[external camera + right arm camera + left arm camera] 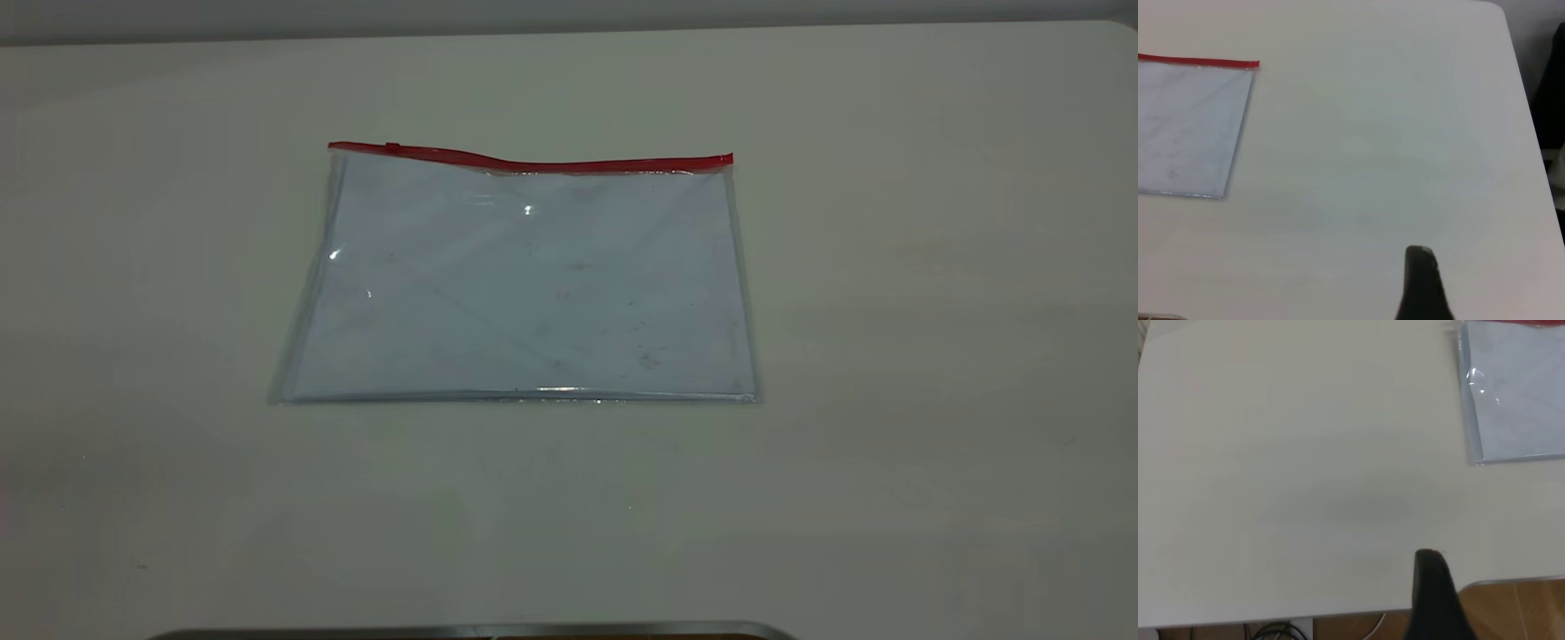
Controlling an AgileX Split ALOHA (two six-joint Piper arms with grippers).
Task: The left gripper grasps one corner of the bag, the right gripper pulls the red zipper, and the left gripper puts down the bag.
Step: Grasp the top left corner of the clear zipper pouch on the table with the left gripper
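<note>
The bag lies flat on the white table, a clear bluish-white pouch. The red zipper runs along its far long side, with the small slider tab near the left end. Neither arm shows in the exterior view. In the left wrist view the left gripper is one dark wedge over the table's near edge, far from the bag's corner. In the right wrist view the right gripper is one dark wedge, well away from the bag and the zipper's end. Both look shut and empty.
A dark metal-edged strip lies at the table's front edge. The left wrist view shows the wooden floor and cables beyond the table edge. The right wrist view shows the table's rounded corner and a dark object beside it.
</note>
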